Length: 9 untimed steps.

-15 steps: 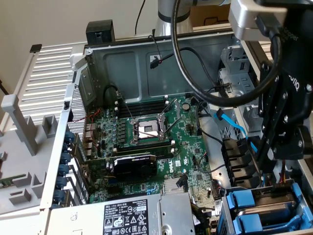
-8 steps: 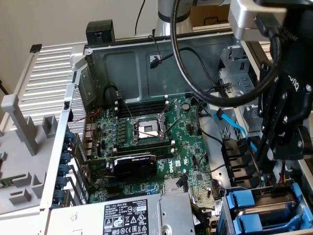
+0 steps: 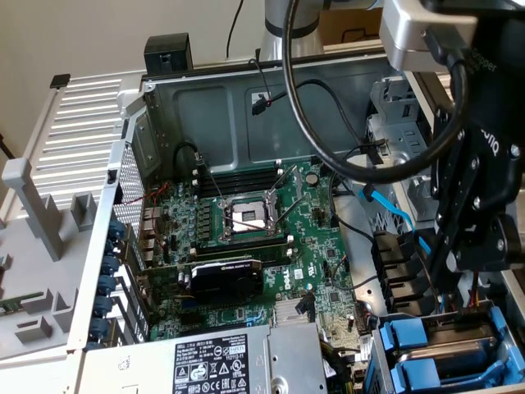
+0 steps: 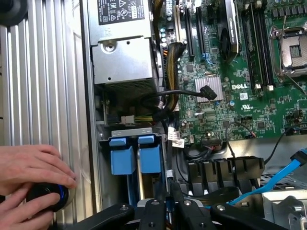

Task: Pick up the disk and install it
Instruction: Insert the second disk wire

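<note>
The job looks nearly done, or right at its last stage. The disk (image 4: pixel 151 158) is no longer loose anywhere. Its bright blue carrier stands in the drive cage (image 3: pixel 385 361) of the open tower, at about four o'clock from the CPU socket (image 3: pixel 246 217) in the exterior view. A second blue carrier (image 4: pixel 122 158) sits just beside it. The end effector (image 4: pixel 168 215) is down in that same cage, in line with the disk (image 3: pixel 408 338). Its fingers are drawn almost together with barely a gap between them. I can't tell whether they pinch the carrier's end or only rest against it. From where I stand I'd judge the drive is in its slot, but I can't say it is pushed fully home. A light-blue data cable (image 3: pixel 398 222) hangs free nearby, at about three o'clock from the socket, with no sign that it is plugged into the disk.

A person's hands (image 4: pixel 29 184) rest on a black knob with a blue ring (image 4: pixel 47 197) on the ribbed panel outside the case.

As for writing, "DELL" is printed in white on the green motherboard (image 4: pixel 242 86). The silver power supply (image 3: pixel 221 361), at six o'clock from the socket, carries a black-and-white label (image 4: pixel 121 9) full of certification marks, but its print is too fine to read. The graphics card (image 3: pixel 225 275) has pale lettering I can't make out.
</note>
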Motion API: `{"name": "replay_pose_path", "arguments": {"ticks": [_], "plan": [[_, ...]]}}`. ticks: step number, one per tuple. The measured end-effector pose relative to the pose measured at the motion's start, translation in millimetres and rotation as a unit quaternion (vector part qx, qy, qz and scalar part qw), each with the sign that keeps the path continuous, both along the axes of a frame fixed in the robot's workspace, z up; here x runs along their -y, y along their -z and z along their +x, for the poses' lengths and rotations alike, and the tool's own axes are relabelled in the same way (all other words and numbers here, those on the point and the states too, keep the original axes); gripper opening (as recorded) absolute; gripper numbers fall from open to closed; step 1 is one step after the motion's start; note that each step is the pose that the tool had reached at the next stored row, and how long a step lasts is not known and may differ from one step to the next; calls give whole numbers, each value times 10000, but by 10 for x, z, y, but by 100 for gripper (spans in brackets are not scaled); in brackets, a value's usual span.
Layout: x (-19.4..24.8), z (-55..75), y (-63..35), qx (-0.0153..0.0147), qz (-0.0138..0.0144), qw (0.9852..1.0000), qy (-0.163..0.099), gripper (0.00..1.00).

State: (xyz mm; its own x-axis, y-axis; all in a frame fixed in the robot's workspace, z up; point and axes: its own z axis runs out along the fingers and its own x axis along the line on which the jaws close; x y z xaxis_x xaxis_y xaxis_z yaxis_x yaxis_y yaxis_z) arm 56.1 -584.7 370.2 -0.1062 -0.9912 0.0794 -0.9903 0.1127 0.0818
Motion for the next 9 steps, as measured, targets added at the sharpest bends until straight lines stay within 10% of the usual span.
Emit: {"name": "replay_pose_path", "arguments": {"ticks": [9], "plan": [[24, -1, 31, -1, -1, 10000, 1, 16]]}}
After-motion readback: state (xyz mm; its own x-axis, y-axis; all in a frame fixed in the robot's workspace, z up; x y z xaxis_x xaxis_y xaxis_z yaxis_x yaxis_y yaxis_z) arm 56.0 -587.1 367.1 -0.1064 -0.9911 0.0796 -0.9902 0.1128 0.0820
